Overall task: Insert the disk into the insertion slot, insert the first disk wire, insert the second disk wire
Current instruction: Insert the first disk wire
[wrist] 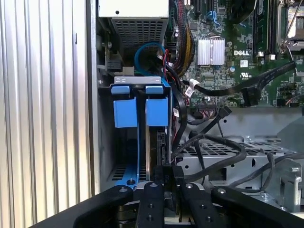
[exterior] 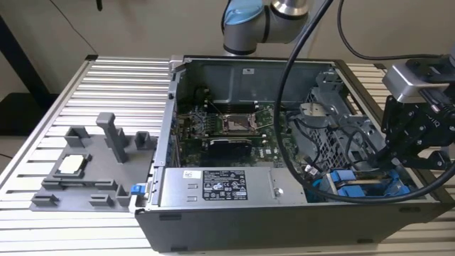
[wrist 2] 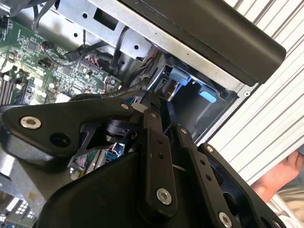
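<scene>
The disk point(wrist: 158, 142) stands in the insertion slot point(wrist: 105, 123) at the case's front corner. It is dark and seen edge-on under the blue tab point(wrist: 157, 112) of its carrier. A second blue-tabbed carrier point(wrist: 125, 112) sits beside it. My gripper point(wrist: 170, 176) hangs right over the disk's end, its fingers point(wrist: 151, 204) drawn together on what looks like the black connector of a disk wire point(wrist: 178, 128). In the exterior view the gripper point(exterior: 419, 157) is at the case's right side above the blue carriers point(exterior: 355, 184). The second wrist view shows the gripper point(wrist 2: 154, 102) pointing into the bay.
Loose black cables point(wrist: 223, 156) cross the perforated metal cage point(wrist: 213, 149) beside the bay. The motherboard point(exterior: 227, 128) and power supply point(exterior: 213, 186) fill the case. A grey fixture point(exterior: 85, 170) stands on the slatted table at the exterior view's left. A person's hand point(wrist 2: 280, 175) is near the case.
</scene>
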Tool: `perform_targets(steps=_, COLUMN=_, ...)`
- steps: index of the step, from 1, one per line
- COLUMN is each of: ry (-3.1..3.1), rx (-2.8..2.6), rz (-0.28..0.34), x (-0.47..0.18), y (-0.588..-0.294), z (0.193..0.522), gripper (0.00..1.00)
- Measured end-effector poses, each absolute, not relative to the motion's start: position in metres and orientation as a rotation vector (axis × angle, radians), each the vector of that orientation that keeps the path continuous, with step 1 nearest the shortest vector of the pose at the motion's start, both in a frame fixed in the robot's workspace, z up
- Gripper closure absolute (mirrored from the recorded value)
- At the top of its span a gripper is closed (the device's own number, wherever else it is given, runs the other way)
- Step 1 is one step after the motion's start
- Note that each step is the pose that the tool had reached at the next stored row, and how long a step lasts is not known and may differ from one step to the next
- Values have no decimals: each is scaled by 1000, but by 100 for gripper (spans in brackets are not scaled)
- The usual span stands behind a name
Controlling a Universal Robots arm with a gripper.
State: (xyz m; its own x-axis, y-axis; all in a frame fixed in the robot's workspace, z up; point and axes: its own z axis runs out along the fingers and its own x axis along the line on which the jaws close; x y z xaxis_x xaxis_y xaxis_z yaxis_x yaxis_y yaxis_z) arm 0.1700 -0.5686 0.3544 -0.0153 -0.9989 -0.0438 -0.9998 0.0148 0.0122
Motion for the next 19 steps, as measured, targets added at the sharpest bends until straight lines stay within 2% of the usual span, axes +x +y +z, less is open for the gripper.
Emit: perform_targets(steps=19, ry=2235, rx=-2195, rz=42, x=172, y=-566, z=342, gripper=81)
